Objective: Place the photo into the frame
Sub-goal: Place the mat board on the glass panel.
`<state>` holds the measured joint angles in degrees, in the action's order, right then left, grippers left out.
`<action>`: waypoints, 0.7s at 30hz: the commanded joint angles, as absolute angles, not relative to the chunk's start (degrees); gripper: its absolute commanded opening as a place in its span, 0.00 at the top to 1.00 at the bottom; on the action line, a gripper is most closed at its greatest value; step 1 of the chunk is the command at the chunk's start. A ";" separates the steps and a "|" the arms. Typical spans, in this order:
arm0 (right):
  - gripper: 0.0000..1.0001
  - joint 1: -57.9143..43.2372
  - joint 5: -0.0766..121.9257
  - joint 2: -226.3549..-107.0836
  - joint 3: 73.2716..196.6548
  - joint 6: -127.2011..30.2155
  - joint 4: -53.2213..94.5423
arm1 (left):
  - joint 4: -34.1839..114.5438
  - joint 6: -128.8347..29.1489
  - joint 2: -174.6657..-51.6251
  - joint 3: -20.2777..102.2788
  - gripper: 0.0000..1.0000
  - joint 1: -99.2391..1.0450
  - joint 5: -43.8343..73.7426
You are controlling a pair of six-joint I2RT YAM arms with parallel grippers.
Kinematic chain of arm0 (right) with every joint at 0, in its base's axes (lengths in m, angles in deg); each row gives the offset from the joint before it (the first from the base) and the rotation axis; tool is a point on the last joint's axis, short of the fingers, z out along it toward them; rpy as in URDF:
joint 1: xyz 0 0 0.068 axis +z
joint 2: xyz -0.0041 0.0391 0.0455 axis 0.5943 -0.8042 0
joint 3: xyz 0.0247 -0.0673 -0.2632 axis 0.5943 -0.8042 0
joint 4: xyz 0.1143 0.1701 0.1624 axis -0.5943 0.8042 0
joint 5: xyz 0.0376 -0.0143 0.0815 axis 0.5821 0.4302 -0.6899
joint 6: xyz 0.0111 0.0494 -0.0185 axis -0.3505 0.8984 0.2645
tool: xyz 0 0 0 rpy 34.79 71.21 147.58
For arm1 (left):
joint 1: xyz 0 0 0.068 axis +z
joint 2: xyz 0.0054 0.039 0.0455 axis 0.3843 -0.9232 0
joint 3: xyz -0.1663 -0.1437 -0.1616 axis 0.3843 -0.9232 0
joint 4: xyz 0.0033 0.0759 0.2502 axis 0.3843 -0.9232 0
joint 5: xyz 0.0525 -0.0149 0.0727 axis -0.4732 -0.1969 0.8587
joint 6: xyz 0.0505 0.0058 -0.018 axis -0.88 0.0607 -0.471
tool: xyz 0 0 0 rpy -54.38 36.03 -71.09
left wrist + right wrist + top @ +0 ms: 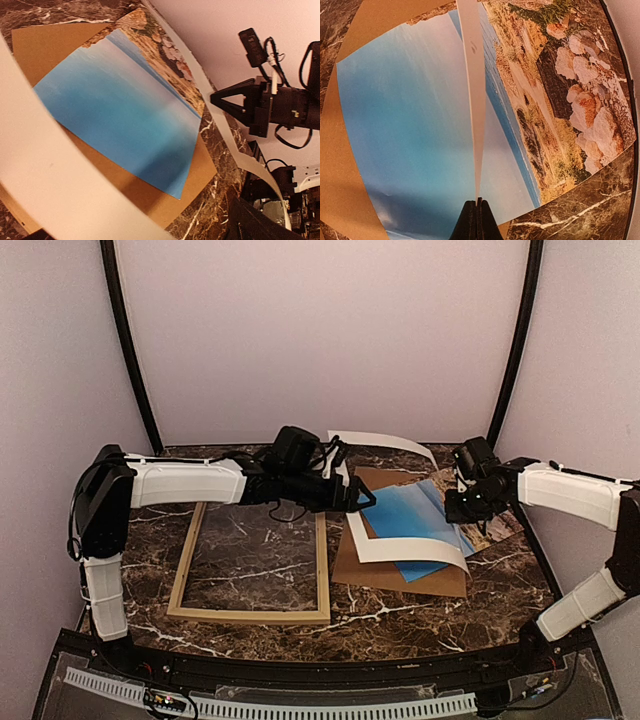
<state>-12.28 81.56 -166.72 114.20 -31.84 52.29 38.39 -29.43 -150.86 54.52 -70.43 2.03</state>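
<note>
Table [450, 610]: dark marble top, everything sits on it.

Frame [250, 616]: light wood, lying flat left of centre. Marble shows through its opening. This is the reference for all positions below.

Backing board [370, 575]: brown cardboard, flat, just right of the frame. Its left edge is close to the frame's right rail; I can't tell if they touch.

Mat [410, 552]: white with a window, right of the frame, over the board. It's bowed up off the board. One band curves near the frame's right rail and the opposite band arches on the far side.

Photo [410, 515]: beach print, flat on the backing board, right of the frame and fully outside it. It sits skewed to the board edges. The blue sky half is toward the frame. The rocky end points away from the frame and overhangs the board onto the marble. It's seen through the mat's window and neither gripper is touching it.

Left gripper [355, 495]: reaches over the frame's far-right corner to the mat's frame-side band. In its wrist view no fingertips meet and the mat band sweeps across the foreground, so the jaws are apart with nothing clamped.

Right gripper [477, 202]: on the side of the photo away from the frame. Fingers are pressed together on the mat's thin edge, so it's pinching the mat, which rises edge-on from the tips.
</note>
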 commanded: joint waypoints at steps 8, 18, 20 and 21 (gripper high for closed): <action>1.00 -11.11 83.81 -167.02 116.27 -30.69 51.95 | 37.47 -29.92 -151.06 54.55 0.03 -70.32 3.08; 1.00 -11.07 86.49 -167.68 113.37 -30.78 50.29 | 44.08 -25.69 -149.16 51.06 0.10 -68.52 -4.47; 1.00 -11.08 86.55 -167.57 113.09 -30.79 50.05 | 44.94 -25.17 -149.04 50.72 0.11 -68.26 -5.68; 1.00 -11.07 86.70 -167.63 112.95 -30.79 49.98 | 45.55 -24.97 -149.02 50.52 0.11 -68.19 -6.46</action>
